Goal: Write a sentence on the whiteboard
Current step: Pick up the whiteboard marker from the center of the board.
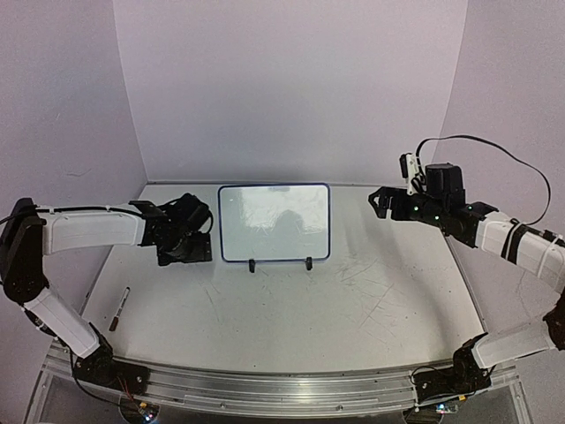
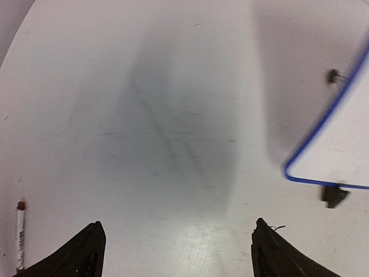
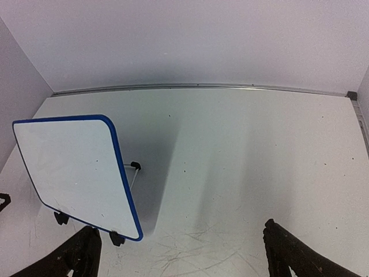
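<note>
The whiteboard (image 1: pixel 274 221), white with a thin blue frame, stands upright on two black clip feet at the back middle of the table. Its face is blank; no sentence shows on it. It also shows in the left wrist view (image 2: pixel 346 150) and the right wrist view (image 3: pixel 75 167). My left gripper (image 1: pixel 185 252) is open and empty just left of the board, with table between its fingers (image 2: pixel 179 231). My right gripper (image 1: pixel 381 201) is open and empty, held above the table to the right of the board (image 3: pixel 181 231).
A marker (image 1: pixel 119 307) lies on the table at the near left, apart from both grippers; it also shows in the left wrist view (image 2: pixel 20 234). The back wall and side walls close in the table. The table's surface is scuffed near the board's right foot.
</note>
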